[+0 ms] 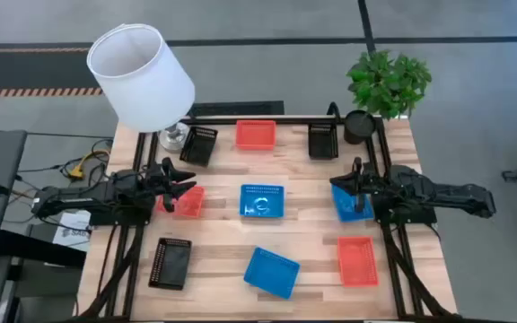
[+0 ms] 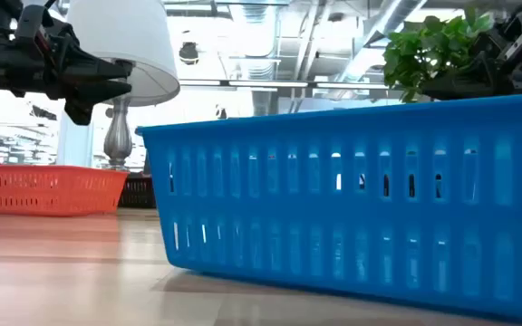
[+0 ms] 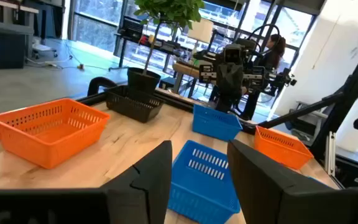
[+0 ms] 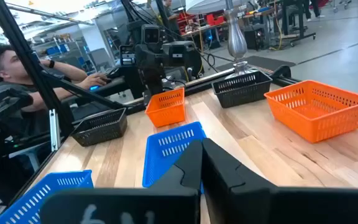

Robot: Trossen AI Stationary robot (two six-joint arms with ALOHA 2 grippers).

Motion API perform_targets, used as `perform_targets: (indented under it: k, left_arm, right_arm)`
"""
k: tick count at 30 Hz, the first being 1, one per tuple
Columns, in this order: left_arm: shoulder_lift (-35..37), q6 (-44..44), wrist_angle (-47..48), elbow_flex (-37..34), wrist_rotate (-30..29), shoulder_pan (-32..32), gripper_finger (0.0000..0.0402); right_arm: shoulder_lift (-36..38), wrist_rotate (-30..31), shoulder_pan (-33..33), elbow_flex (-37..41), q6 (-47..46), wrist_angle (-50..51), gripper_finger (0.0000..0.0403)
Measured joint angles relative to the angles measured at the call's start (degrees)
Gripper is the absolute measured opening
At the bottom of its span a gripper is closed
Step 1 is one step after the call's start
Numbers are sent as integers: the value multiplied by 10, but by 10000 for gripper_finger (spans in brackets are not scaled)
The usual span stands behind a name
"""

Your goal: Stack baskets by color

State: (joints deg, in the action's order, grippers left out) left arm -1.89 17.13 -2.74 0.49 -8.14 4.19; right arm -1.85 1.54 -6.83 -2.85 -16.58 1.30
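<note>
Nine baskets lie on the wooden table. The black ones are at the far left (image 1: pixel 197 144), the far right (image 1: pixel 322 141) and the near left (image 1: pixel 170 263). Red ones are at the far middle (image 1: pixel 256 135), the left (image 1: pixel 185 201) and the near right (image 1: pixel 357 260). Blue ones are at the centre (image 1: pixel 262 201), the right (image 1: pixel 348 205) and the near middle (image 1: pixel 272 271). My left gripper (image 3: pixel 197 152) hangs open above the left red basket (image 2: pixel 48 188), which rests flat on the table. My right gripper (image 4: pixel 201 148) is shut above the right blue basket (image 3: pixel 216 121), with nothing showing between its fingers.
A lamp with a white shade (image 1: pixel 142 76) stands at the far left corner. A plant (image 1: pixel 387 82) in a black pot (image 1: pixel 359 126) stands at the far right corner. A person (image 4: pixel 11 68) sits beyond the table's left side. Bare wood shows between the baskets.
</note>
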Motion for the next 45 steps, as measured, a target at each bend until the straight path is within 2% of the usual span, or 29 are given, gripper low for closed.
perform_targets:
  k: [20,26,45]
  left_arm:
    - [0,37,0,0,0,0,144]
    - [0,121,-58,1,-1,0,144]
    - [-9,-21,-56,58,-17,0,144]
  right_arm:
    - [0,0,1,0,0,0,26]
    - [0,0,-1,0,0,-5,26]
    - [0,0,0,0,0,-8,26]
